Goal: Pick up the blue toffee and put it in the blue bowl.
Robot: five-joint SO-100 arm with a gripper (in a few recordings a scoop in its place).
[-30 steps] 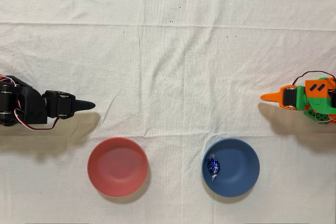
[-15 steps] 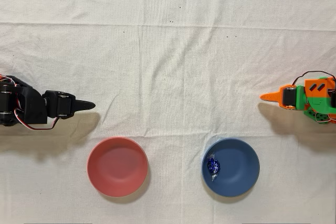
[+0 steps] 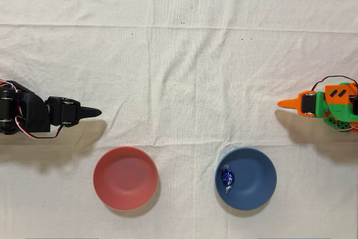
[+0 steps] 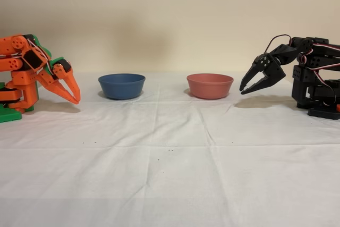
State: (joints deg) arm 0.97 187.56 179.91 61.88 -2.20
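looking down from overhead, i see the blue toffee lying inside the blue bowl, toward the bowl's left side, its clear wrapper tail trailing toward the lower rim. my gripper sits at the right edge of that view, up and to the right of the bowl and well apart from it, tip pointing left. in the fixed view the gripper hangs tip-down beside the bowl, just off the white cloth; its fingers sit close together with nothing between them, so i read them as closed and empty. my orange arm is the nearer one; the idle black arm sits by the pink bowl. by my judgement the drop is done and no reach is needed. against the earlier overhead frames nothing differs: toffee, bowls and gripper all sit as they did.
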